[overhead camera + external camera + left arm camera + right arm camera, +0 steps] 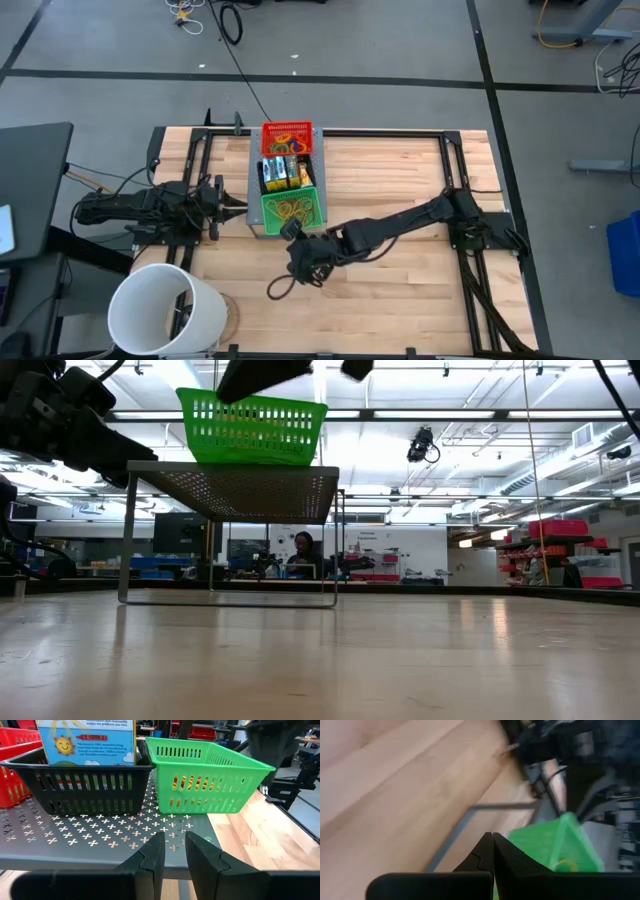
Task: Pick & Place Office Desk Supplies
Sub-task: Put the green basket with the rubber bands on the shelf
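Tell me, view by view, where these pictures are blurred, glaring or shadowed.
High view: even light, sharp, the white bucket brightest. Low view: ceiling lights glare, the shelf's underside shadowed and dark. Left wrist view: crisp on the black basket, near fingers soft. Right wrist view: smeared with motion blur, the wooden table streaked.

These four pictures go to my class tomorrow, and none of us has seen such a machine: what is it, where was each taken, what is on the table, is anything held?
It is a robot with two dark arms at a wooden table. One picture looks down from above, one looks level across the tabletop, and one comes from each wrist. A perforated metal stand carries three baskets: red, black with crayon boxes, green with rubber bands. A white bucket stands near the left arm. The left tool is slightly open and the right tool shut; neither holds anything.
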Robot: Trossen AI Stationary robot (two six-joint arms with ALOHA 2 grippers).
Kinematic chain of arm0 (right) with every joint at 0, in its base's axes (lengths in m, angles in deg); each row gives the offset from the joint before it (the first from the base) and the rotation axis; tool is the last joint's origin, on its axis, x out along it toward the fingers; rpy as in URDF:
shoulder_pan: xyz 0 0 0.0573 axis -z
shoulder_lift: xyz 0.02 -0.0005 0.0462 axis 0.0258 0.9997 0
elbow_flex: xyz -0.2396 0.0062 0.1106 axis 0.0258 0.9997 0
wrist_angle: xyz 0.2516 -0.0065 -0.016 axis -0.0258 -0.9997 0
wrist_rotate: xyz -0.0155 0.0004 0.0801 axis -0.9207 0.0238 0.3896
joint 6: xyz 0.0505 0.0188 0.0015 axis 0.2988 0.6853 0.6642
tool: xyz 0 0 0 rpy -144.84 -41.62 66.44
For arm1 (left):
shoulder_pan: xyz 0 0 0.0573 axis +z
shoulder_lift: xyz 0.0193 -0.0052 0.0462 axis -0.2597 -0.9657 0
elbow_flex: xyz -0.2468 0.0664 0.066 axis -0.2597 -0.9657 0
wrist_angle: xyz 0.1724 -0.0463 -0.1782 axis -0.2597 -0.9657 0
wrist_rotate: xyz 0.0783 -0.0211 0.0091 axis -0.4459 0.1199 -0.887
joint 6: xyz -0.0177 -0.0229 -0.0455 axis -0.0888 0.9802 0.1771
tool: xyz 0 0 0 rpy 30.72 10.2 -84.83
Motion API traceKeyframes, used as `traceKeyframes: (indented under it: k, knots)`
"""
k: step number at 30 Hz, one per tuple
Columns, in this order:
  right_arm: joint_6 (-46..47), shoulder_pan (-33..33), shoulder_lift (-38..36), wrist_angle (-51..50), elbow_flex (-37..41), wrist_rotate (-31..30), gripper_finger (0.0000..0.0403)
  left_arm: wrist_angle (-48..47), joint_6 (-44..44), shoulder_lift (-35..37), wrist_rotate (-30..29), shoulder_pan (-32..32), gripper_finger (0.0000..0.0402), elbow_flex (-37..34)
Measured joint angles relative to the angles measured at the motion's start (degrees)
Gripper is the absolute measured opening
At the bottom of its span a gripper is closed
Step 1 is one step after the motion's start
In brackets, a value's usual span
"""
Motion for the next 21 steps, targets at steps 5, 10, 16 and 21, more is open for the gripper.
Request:
traceKeyframes:
  k: [5,10,16,21]
  knots:
    - [-1.76,1.36,0.9,3.21,0.43,-0.2,0.0,0.04,-0.01,0.0,0.0,0.0,0.0084,0.04]
    - [-2.85,1.83,2.68,4.37,0.59,-4.36,0.0,0.02,0.02,0.02,-0.01,0.0,0.0084,0.07]
    - [-4.67,1.34,4.11,6.7,0.47,-10.0,0.0,-0.15,0.02,0.02,0.0,0.0,0.0084,0.11]
    - [-5.2,1.04,4.83,7.64,0.48,-13.34,0.0,-0.31,0.04,0.02,0.0,0.0,0.0084,0.13]
